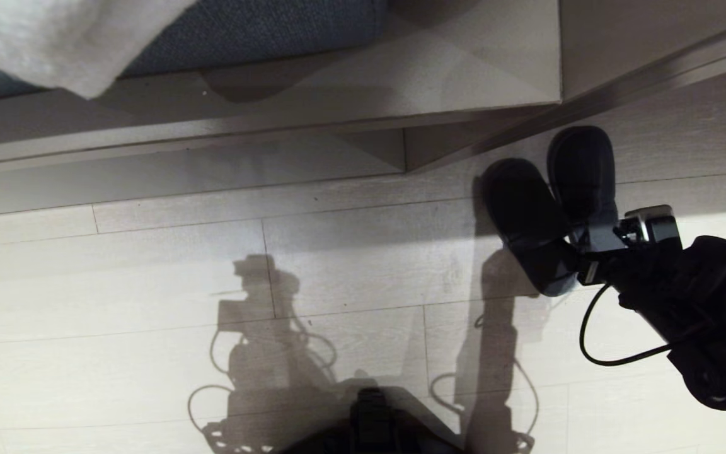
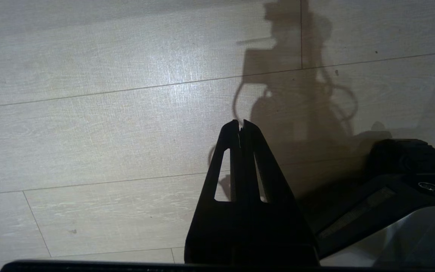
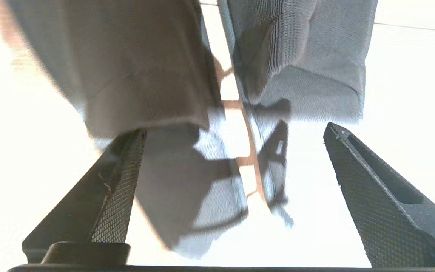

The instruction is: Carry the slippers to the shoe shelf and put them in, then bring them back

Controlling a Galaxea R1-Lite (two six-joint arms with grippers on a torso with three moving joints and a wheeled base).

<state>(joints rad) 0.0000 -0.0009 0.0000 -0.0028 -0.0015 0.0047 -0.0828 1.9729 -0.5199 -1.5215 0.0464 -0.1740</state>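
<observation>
The slippers lay on the pale plank floor at about two o'clock in the head view, two dark, soft, rounded shapes side by side with their toes aimed toward twelve, the heels nearly touching and the toes splayed a little apart. Up close in the right wrist view they showed a grey woven, ribbed fabric with a wide band over each foot and a narrow bright strip of floor between them. The right gripper sat at their heel ends, at roughly three o'clock, released: its two black, wedge-shaped fingers with cross-hatched pads stood wide apart, one on either outer side of the pair, clasping nothing.

The left gripper hung over bare floor, its slim black fingers pressed together tip to tip, empty.

The floor was matte, light wood-grain laminate with thin dark seams. At twelve o'clock ran the smooth grey-beige edge of a low furniture unit, its corner just beyond the slipper toes. On it lay a blue woven cushion and a fluffy white cloth. From six to nine o'clock the floor lay open, crossed only by the robot's shadow.
</observation>
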